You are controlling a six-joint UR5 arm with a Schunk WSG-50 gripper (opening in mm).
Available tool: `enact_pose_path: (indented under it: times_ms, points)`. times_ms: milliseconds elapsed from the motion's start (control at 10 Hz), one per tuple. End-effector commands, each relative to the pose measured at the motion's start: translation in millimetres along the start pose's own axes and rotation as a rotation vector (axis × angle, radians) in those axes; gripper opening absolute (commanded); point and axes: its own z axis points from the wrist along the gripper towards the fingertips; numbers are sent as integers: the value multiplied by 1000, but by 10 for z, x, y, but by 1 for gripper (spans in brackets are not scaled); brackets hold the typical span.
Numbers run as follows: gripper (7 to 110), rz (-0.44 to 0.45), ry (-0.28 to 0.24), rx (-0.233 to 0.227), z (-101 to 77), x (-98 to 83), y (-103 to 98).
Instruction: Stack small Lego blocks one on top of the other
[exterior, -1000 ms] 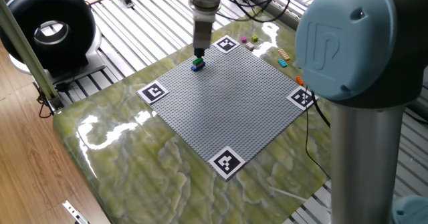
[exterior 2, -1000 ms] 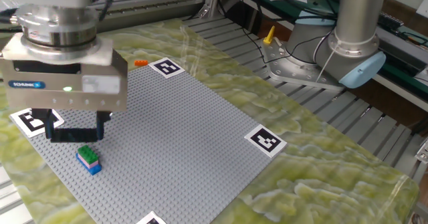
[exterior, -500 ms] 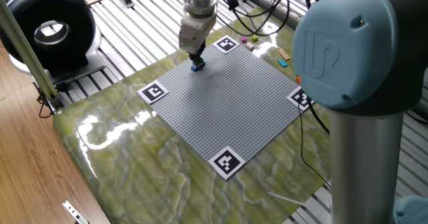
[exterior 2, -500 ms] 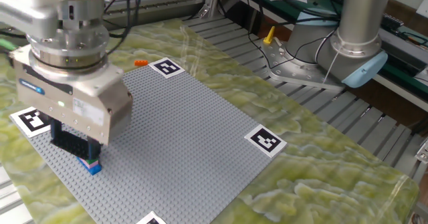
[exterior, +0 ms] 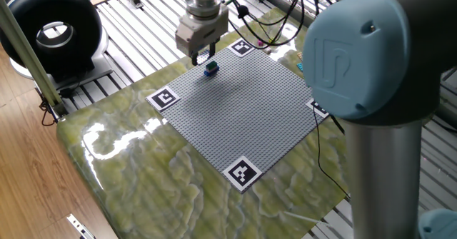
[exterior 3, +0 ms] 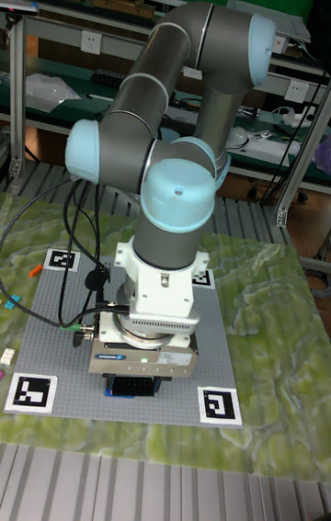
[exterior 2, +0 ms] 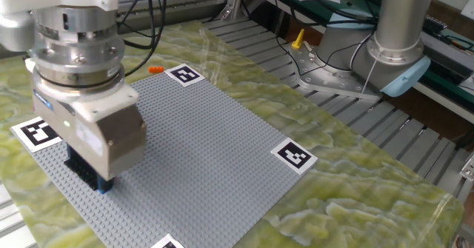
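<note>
Green marbled table filled most of the room's middle, with a big grey baseplate lying flat on it so the tiny bricks had studs to grip. Four square tags sat at the plate's corners, likely so the cameras could find the plate.

Near the plate's 11 o'clock corner in one fixed view stood the stack, green on top of blue. It sat pressed onto the plate, which is why it stood straight. The gripper hung straight down just at the stack's 10 o'clock side, very close. I could not tell if it touched the stack, or how wide its fingers were. In the other fixed view its body hid almost all of the stack; only a blue corner peeked out underneath.

Spare bricks waited off the plate: a pink one near the far tag, and an orange one beside another tag. They lay apart from the plate, maybe to keep room for stacking. More bricks could go on top next, I think.
</note>
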Motion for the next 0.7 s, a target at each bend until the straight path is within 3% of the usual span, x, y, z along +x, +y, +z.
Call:
enact_pose_path:
  times_ms: [0,100,200,300,400,500,600]
  points:
    - [7,127,6,3,22,-202,66]
    - [7,169,35,-49,59,-213,249]
    - [7,153,33,24,67,-241,91]
    - [7,116,48,102,-22,-141,-96]
    - [7,133,101,62,-98,23,-4]
    - [7,138,121,48,-123,73,-60]
    - [7,143,127,5,-123,103,-23]
